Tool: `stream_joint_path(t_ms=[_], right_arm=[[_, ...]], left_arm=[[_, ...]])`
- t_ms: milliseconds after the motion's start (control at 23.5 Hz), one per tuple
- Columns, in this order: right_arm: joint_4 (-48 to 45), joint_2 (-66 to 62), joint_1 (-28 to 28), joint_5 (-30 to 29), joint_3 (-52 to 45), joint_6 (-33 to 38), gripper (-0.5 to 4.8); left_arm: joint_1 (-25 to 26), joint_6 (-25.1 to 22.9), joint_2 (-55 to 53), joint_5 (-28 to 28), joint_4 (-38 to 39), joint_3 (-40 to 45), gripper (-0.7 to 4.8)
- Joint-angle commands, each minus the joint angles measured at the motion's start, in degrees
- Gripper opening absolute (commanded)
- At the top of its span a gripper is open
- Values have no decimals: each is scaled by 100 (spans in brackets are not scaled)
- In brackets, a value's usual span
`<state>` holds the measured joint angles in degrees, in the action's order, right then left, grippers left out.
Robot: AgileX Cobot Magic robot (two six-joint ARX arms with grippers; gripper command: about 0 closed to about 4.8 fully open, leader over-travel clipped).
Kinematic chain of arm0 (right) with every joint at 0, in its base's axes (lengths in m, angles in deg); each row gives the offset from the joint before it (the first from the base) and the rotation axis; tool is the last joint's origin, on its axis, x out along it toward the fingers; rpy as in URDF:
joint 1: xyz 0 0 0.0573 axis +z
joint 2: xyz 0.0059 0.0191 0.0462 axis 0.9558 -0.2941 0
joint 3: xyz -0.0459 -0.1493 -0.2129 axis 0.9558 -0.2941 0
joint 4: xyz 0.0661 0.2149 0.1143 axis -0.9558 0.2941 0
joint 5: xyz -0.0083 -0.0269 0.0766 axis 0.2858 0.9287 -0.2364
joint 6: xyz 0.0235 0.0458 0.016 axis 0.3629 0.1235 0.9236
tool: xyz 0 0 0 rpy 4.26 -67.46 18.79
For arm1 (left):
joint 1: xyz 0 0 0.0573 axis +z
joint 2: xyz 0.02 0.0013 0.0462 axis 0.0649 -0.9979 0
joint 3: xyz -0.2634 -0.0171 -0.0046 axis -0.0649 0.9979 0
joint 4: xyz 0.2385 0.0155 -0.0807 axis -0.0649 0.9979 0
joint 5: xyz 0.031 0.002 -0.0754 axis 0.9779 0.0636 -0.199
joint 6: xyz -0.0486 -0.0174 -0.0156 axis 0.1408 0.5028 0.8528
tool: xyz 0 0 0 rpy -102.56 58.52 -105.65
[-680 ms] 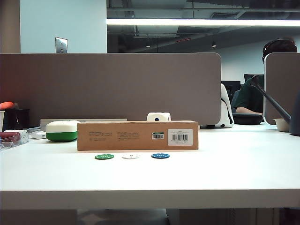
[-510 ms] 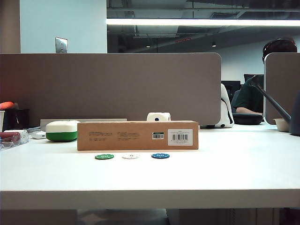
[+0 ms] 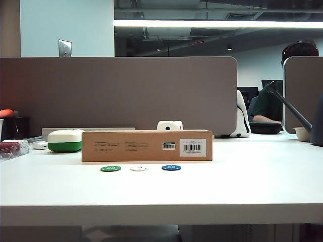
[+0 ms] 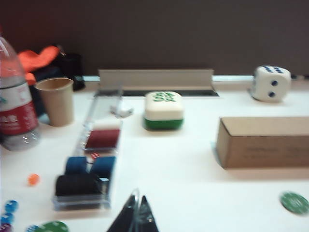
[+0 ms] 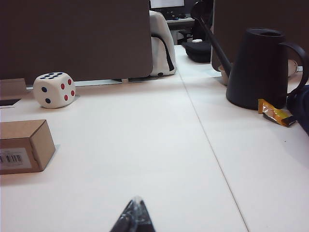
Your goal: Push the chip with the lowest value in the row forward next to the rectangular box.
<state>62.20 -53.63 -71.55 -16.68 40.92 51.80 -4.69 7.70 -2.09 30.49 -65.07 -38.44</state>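
Note:
Three chips lie in a row in front of the rectangular box (image 3: 146,145): a green chip (image 3: 110,168), the white chip (image 3: 139,168) in the middle and a blue chip (image 3: 171,167). A narrow gap separates the row from the brown box. Neither arm shows in the exterior view. My left gripper (image 4: 136,200) hovers shut over the table, well short of the box (image 4: 263,141), with the green chip (image 4: 294,202) off to one side. My right gripper (image 5: 136,200) is shut too, over bare table, the box end (image 5: 24,145) to its side. Both hold nothing.
A white-and-green case (image 3: 65,140) and a die (image 3: 169,125) stand behind the box. A clear chip tray (image 4: 94,159), paper cup (image 4: 54,100), water bottle (image 4: 17,104) and loose chips crowd the left. A black watering can (image 5: 258,67) stands at the right.
The exterior picture has shifted a few pixels to the left as a whole. The chips and the box keep their places relative to each other.

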Motion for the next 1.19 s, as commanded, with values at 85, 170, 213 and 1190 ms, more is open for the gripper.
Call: stream_joint_path(t_ms=[85,170,213,1190], right_arm=[[-20,2,0,-9,-28,297,-6],[4,2,0,-7,-28,461,-6],[28,2,0,-9,-28,581,-6],[-382,-2,4,-1102,35,3733,-6]], left_arm=[[-529,-44,-496,33,568,-262,-5],[-938,-44,-881,33,560,-385,-5],[-1150,-44,-1078,31,557,-446,-5],[-3213,-44,-4664,-7,-151,-1641,-5]])
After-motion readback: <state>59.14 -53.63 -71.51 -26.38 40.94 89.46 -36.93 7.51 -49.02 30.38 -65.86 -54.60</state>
